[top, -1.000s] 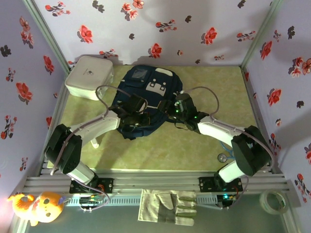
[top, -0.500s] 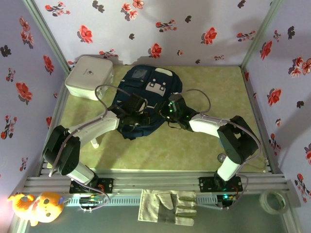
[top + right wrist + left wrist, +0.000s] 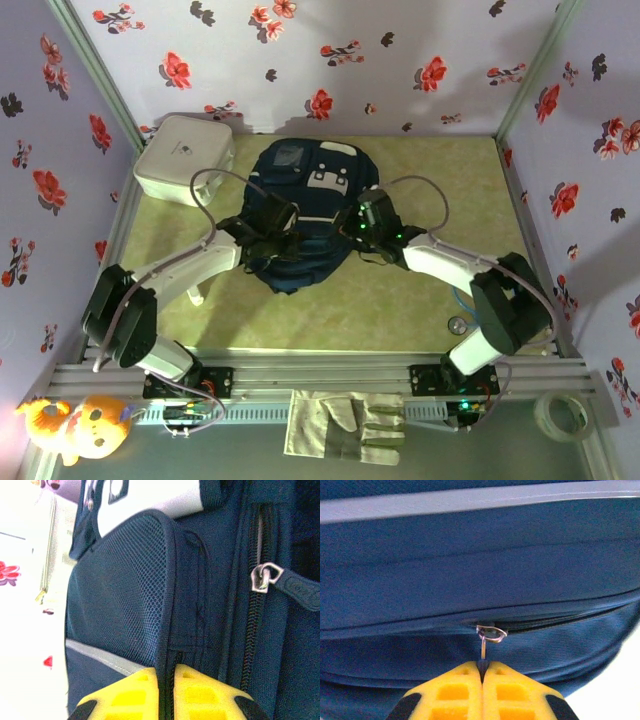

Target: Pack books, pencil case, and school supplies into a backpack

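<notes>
R pincer (image 3: 167, 674) just clamping onto the backpack (image 3: 305, 195)

A sec ago it was hanging about half open by the bag. Now its yellow tips are pinching shut on the seam (image 3: 169, 605) edging the mesh pocket (image 3: 125, 595), on the bag's right side. L pincer (image 3: 482, 672) is sitting fully shut on the zip pull (image 3: 490, 634), same as before. Bag's lying mid-surface (image 3: 420, 300), a bit nearer + rounder than a sec ago. So imo both arms are gripping it now, w/ R bracing the fabric and L getting ready to run the zip. Can't tell tbh which way it's going.
</notes>
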